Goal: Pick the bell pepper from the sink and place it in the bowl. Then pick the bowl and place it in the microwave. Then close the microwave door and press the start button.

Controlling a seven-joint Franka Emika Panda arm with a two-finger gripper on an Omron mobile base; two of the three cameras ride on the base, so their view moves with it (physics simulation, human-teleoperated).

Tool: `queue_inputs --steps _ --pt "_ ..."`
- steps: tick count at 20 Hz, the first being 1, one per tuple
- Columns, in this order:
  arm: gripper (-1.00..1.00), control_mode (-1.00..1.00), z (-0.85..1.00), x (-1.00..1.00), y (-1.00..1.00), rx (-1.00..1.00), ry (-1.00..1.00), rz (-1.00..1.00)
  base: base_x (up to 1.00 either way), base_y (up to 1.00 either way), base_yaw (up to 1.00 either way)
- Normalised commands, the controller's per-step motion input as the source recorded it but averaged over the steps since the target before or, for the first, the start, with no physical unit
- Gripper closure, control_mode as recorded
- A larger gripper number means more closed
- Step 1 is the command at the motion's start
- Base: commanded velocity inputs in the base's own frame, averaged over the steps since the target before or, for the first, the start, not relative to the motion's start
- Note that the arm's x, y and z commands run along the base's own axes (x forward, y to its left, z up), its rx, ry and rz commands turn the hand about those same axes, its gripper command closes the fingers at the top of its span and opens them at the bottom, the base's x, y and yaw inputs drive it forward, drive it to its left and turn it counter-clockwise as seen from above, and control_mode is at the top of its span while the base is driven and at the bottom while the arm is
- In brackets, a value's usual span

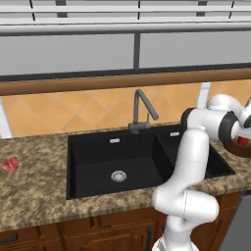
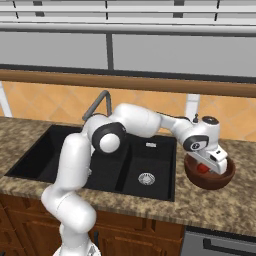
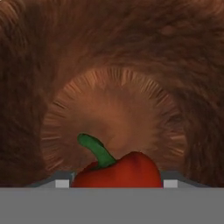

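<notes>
The bowl (image 3: 118, 78), across the upper part of the hand view, looks like dark brown wood with a fine radial grain and a matt finish. The bell pepper (image 3: 120, 171) at lower centre is smooth and slightly glossy. The sink (image 1: 117, 162) is matt black, set in a speckled stone-like counter (image 1: 34, 196).

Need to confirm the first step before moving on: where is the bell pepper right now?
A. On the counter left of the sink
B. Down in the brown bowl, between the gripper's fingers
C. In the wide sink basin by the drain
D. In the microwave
B: the bell pepper sits low inside the bowl with the gripper around it.
</notes>
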Motion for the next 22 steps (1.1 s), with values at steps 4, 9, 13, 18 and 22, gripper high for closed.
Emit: queue_inputs --steps 4,9,13,18,22 --pt "-1.0 -1.0 0.06 -0.03 0.0 0.01 -0.06 0.06 0.0 0.0 0.0" --pt "-1.0 -1.0 0.58 -0.39 0.0 0.06 -0.18 0.04 0.0 0.0 0.0" --pt "-1.0 -1.0 0.69 -0.52 0.0 0.01 -0.13 0.01 0.0 0.0 0.0" --pt "-1.0 -1.0 0.5 -0.54 0.05 0.0 0.04 0.1 0.0 0.0 0.0" --pt "-1.0 -1.0 0.31 -0.37 0.32 0.0 0.13 0.33 0.0 0.0 0.0"
